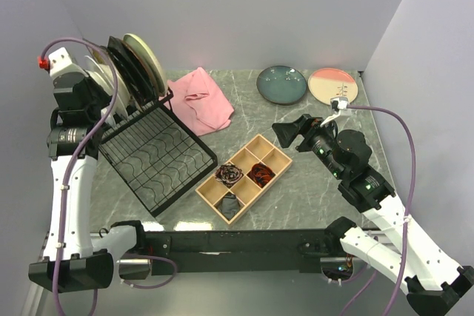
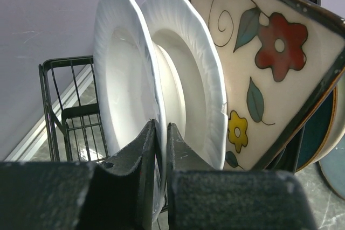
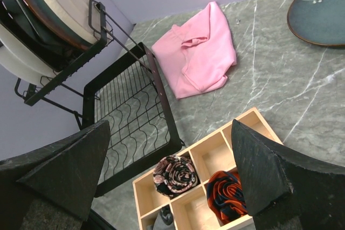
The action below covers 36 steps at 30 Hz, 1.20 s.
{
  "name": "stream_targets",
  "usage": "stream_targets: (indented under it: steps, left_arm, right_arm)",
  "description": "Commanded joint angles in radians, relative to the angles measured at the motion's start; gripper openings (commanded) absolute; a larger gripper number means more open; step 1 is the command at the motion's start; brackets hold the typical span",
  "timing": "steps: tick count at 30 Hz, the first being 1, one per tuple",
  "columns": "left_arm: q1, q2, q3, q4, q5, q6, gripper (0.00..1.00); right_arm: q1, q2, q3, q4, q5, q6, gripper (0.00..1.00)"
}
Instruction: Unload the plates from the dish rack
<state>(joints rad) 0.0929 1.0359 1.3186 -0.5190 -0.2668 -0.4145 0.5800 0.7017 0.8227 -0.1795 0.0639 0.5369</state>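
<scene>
Beside dish rack (image 1: 155,157): pink cloth (image 1: 201,100); tray (image 1: 259,149)

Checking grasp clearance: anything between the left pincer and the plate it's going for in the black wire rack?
Nothing visible. The left pincer straddles the rim of the outermost white round plate, one finger on each side. The second white round plate stands close behind, beside the inner finger, but not in the way.

Upper left: plates (image 1: 137,64) packed tight, wall close behind. Lower slots of dish rack (image 1: 159,157) open from above. Ctr blocked by wooden tray (image 1: 244,177), pink cloth (image 1: 204,98); table (image 1: 296,197) free right of tray.
</scene>
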Motion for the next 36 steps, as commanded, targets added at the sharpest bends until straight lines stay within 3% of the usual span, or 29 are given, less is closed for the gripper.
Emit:
stream_targets:
  steps: [1,31,36]
  left_arm:
    - [0.007,0.013,0.067,0.013,-0.009,0.072,0.01]
    - [0.004,-0.017,0.274,-0.024,-0.028,0.172,0.01]
    - [0.004,-0.002,0.372,-0.076,-0.026,0.172,0.01]
  right_arm:
    - [0.006,-0.008,-0.01,0.04,0.017,-0.017,0.99]
    - [0.004,-0.013,-0.013,0.041,0.034,-0.017,0.99]
    - [0.006,-0.016,-0.011,0.038,0.037,-0.02,0.99]
